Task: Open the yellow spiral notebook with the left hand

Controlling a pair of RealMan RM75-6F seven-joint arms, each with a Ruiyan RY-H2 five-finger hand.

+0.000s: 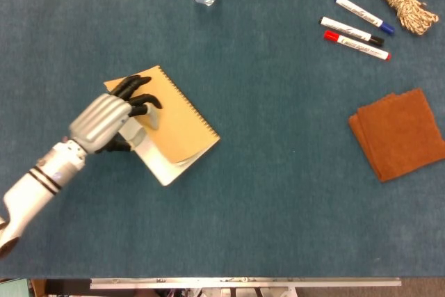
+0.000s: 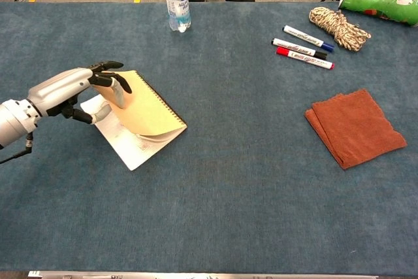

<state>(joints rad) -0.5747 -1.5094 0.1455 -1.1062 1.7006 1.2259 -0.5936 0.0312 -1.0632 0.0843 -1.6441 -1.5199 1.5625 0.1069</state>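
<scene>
The yellow spiral-bound paper notebook (image 2: 147,112) lies on the left part of the blue felt-covered desk (image 2: 235,181), its cover partly lifted so a white printed page shows beneath. The silver-and-black left hand (image 2: 81,89) grips the cover's raised free edge between fingers and thumb. The opening step appears to be under way but unfinished. The next move likely calls for swinging the cover over the spiral binding until it lies flat, without dragging the notebook along.
</scene>
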